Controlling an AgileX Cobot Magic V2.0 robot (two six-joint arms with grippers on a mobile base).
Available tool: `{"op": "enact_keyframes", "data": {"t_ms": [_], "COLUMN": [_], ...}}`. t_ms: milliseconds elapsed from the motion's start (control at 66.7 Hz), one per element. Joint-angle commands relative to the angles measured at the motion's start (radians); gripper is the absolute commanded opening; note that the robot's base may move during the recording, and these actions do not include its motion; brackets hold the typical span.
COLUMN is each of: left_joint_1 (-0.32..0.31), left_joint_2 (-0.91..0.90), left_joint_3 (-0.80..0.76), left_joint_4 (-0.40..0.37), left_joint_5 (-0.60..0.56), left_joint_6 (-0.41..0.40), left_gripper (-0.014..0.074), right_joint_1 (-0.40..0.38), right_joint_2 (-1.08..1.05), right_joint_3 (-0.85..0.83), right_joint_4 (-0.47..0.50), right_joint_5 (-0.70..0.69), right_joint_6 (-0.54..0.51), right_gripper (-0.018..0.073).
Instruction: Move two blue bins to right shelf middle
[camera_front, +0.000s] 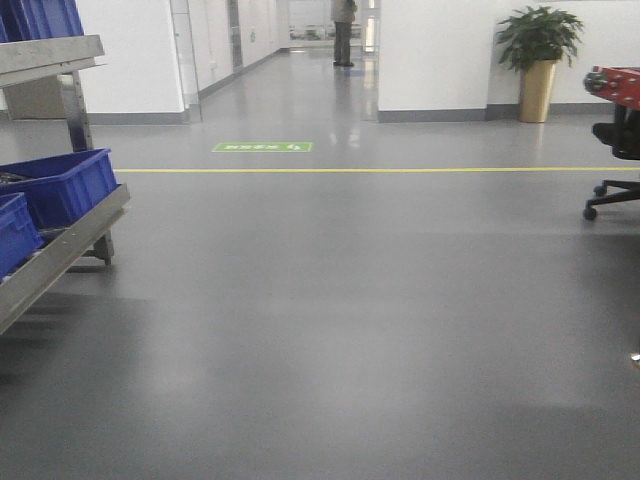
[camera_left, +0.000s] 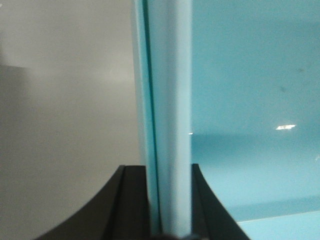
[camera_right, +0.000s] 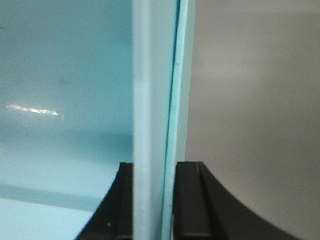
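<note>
In the left wrist view my left gripper (camera_left: 169, 167) is shut on the upright wall of a blue bin (camera_left: 170, 90). The bin's pale blue inside (camera_left: 250, 100) lies to the right of that wall. My right gripper (camera_right: 155, 165) is likewise shut on a blue bin wall (camera_right: 152, 75), with the bin's inside (camera_right: 60, 75) to its left. Neither gripper nor the held bin shows in the front view. Three more blue bins (camera_front: 65, 185) (camera_front: 15, 235) (camera_front: 40, 18) sit on a steel rack (camera_front: 70, 240) at the far left. The right shelf middle is out of view.
Grey floor stretches ahead, crossed by a yellow line (camera_front: 370, 170) beside a green floor sign (camera_front: 262, 147). An office chair (camera_front: 615, 150) and a red object (camera_front: 615, 80) stand at the right edge, with a potted plant (camera_front: 538, 60) behind them. A person (camera_front: 344, 30) stands down the corridor.
</note>
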Motion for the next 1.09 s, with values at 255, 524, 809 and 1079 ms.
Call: {"op": "enact_keyframes", "data": {"t_ms": [255,524,809,1079], "left_joint_1": [-0.006,-0.006,-0.006,-0.006], "left_joint_2": [-0.012,-0.012,-0.012,-0.012], "left_joint_3": [-0.016,-0.016,-0.016,-0.016], "left_joint_4": [-0.015,-0.015,-0.015,-0.015], "left_joint_5": [-0.093,-0.093,-0.093,-0.093], "left_joint_6": [0.004,0.004,0.004,0.004], "left_gripper": [-0.0111,-0.0111,-0.0111,-0.0111], "right_joint_1": [0.004,0.004,0.004,0.004], "right_joint_2": [-0.021,-0.021,-0.021,-0.021], "right_joint_3": [-0.019,-0.019,-0.019,-0.019], "right_joint_4": [0.049,0.049,0.049,0.049], "right_joint_5": [-0.111,-0.111,-0.111,-0.111], "right_joint_6": [-0.008,-0.008,-0.008,-0.008], "right_gripper": [-0.0166,-0.0166,-0.0166,-0.0166]}}
